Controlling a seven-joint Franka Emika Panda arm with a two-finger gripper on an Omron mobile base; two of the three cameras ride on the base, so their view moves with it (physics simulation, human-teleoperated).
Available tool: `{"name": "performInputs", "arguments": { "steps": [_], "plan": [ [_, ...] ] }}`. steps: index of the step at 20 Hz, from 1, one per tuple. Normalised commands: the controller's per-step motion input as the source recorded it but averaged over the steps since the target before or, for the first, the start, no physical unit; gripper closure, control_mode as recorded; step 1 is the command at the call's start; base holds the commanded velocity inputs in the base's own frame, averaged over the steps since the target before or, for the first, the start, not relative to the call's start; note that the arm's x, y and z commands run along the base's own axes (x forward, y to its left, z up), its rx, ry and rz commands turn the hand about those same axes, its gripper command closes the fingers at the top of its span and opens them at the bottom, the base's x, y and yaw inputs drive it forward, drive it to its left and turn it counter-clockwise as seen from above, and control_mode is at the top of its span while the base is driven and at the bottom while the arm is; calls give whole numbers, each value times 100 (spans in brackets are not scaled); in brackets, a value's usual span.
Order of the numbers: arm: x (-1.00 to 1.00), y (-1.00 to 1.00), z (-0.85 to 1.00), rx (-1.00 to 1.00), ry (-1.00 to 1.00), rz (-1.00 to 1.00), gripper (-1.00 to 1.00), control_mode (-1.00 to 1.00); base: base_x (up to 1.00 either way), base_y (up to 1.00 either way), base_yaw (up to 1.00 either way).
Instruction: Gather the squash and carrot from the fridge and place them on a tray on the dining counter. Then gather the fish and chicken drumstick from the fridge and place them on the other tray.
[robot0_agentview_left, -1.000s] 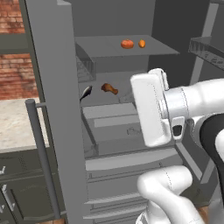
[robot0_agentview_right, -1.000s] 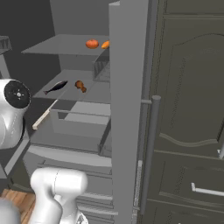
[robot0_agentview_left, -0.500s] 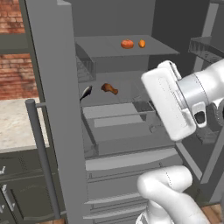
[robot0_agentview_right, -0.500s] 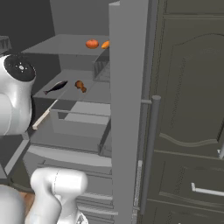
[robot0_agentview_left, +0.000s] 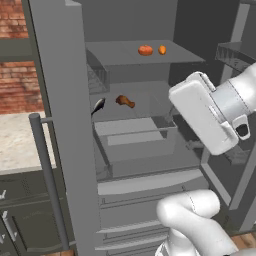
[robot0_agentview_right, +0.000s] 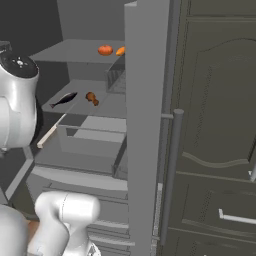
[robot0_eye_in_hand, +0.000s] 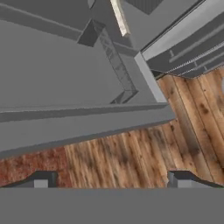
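My gripper (robot0_eye_in_hand: 109, 179) hangs released, its two tips wide apart at the bottom of the hand view over wood floor (robot0_eye_in_hand: 144, 153). Beyond my arm, the open fridge (robot0_agentview_left: 65, 125): fish (robot0_agentview_left: 98, 105) and drumstick (robot0_agentview_left: 125, 101) at centre-left on the middle shelf; squash (robot0_agentview_left: 145, 50) and carrot (robot0_agentview_left: 162, 49) side by side, upper centre.

The fridge (robot0_agentview_right: 145, 125) stands open. On its top shelf the squash (robot0_agentview_right: 105, 50) lies just left of the carrot (robot0_agentview_right: 120, 51). One shelf below, the fish (robot0_agentview_right: 63, 99) lies left of the chicken drumstick (robot0_agentview_right: 92, 98), with a pulled-out drawer (robot0_agentview_right: 90, 142) beneath them.
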Motion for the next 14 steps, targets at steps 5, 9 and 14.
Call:
{"name": "performInputs", "arguments": {
  "steps": [5,9,14],
  "plan": [
    [13,-16,-15,-11,-23,9,-100,-100,0,0,0],
    [6,-18,-40,-15,-28,1,-100,-100,0,0,0],
    [44,-8,-16,-13,-16,0,-100,-100,0,0,0]
  ]
}}
